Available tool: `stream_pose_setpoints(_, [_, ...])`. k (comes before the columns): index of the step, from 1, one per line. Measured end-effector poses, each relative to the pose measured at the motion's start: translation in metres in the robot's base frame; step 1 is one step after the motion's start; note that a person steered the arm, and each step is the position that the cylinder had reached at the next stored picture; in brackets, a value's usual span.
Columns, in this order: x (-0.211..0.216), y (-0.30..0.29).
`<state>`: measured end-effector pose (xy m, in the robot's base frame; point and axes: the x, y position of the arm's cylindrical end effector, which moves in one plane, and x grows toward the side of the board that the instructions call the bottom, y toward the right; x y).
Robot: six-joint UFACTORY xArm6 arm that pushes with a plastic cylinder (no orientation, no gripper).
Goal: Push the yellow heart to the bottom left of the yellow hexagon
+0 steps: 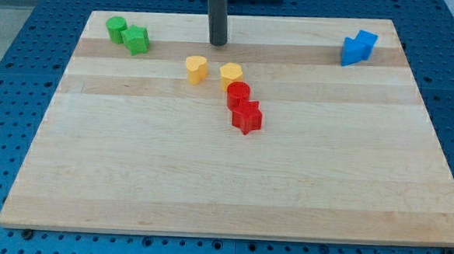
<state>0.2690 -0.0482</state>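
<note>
My tip (pixel 218 42) rests on bare wooden board (pixel 208 180).

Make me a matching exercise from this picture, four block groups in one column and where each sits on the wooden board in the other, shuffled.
1. green blocks
2. blue blocks
3. red blocks
4. yellow heart

A. view's top right corner
B. just left of the yellow hexagon
C. view's top left corner
D. below the yellow hexagon

Pairs: 1-C, 2-A, 3-D, 4-B

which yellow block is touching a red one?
The yellow hexagon, the right one of the two: its lower edge meets the red cylinder. The yellow heart stands alone to its left, touching nothing.
</note>
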Motion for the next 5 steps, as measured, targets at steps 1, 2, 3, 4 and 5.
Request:
stream_pose_setpoints(1, [0.029, -0.019])
stream_pose_setpoints(2, [0.031, -0.019])
stream_pose_setpoints(3, [0.06, -0.031])
stream_pose_setpoints(4, [0.07, -0.034])
stream_pose_setpoints(5, [0.093, -0.051])
